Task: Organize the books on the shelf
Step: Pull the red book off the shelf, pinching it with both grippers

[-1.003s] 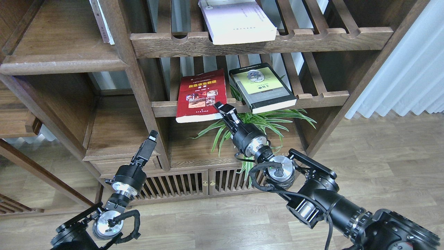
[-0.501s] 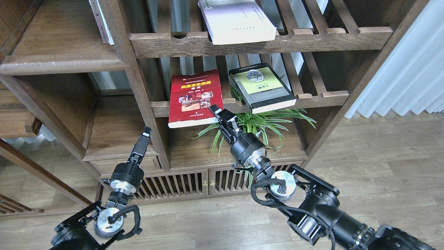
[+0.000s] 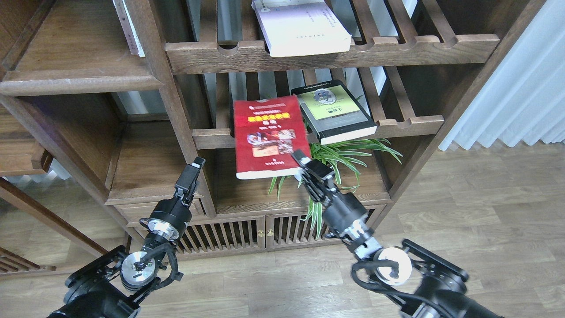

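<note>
My right gripper (image 3: 301, 160) is shut on the lower right corner of the red book (image 3: 269, 137). It holds the book, slightly blurred, tilted in the air in front of the lower slatted rack (image 3: 212, 138). The black book with the yellow-green panel (image 3: 335, 110) lies on that rack to the right. The thick white-lilac book (image 3: 304, 31) lies on the upper slatted rack (image 3: 397, 48). The solid dark-brown shelf (image 3: 79, 81) is at the upper left. My left gripper (image 3: 190, 173) is empty, low in front of the bookcase post; its fingers cannot be told apart.
A green spider plant (image 3: 348, 152) stands under the lower rack, just behind my right wrist. A thin white book (image 3: 128, 26) stands upright on the solid shelf by the post. A lower compartment board (image 3: 150, 176) and slatted cabinet doors (image 3: 238, 236) are below. White curtain (image 3: 521, 88) at right.
My right gripper has drawn back toward me with the red book, pulling it off the lower rack. My left gripper has shifted slightly right.
</note>
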Available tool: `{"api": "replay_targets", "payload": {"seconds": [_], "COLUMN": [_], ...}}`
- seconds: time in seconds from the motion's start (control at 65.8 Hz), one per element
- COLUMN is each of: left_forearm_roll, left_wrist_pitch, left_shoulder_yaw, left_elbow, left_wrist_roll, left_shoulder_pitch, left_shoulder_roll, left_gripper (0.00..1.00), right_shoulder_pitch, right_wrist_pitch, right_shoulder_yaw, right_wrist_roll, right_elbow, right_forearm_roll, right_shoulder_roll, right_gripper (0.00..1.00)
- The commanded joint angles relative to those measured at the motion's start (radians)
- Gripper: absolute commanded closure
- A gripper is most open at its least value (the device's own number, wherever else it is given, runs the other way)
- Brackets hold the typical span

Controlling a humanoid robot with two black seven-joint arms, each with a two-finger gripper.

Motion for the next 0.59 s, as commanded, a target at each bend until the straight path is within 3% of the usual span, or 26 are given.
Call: {"api": "replay_targets", "payload": {"seconds": [0.0,0.334,0.577], "left_forearm_roll": [-0.027,-0.029,-0.064], "left_wrist_pitch": [0.0,0.0,0.0], "left_shoulder_yaw": [0.007,0.087,0.172], "left_elbow": [-0.048,-0.114,-0.142], "left_wrist_roll": [0.055,0.064,0.064], "left_shoulder_pitch": [-0.001,0.006,0.007], "left_shoulder_roll": [0.005,0.023,0.09], "left_gripper": [0.08,0.09,0.09], "right_shoulder_pitch": [-0.03,-0.059,-0.059], "right_wrist_pitch": [-0.001,-0.001,-0.001], "right_shoulder_yaw": [-0.003,-0.01,-0.024], "right_wrist_roll": [-0.033,-0.074,-0.074], "right_elbow": [-0.003,0.0,0.003], "right_forearm_roll": [-0.002,-0.007,-0.007], "right_shoulder_roll": [-0.009,-0.008,-0.003], "right_gripper": [0.96,0.96,0.95]}}
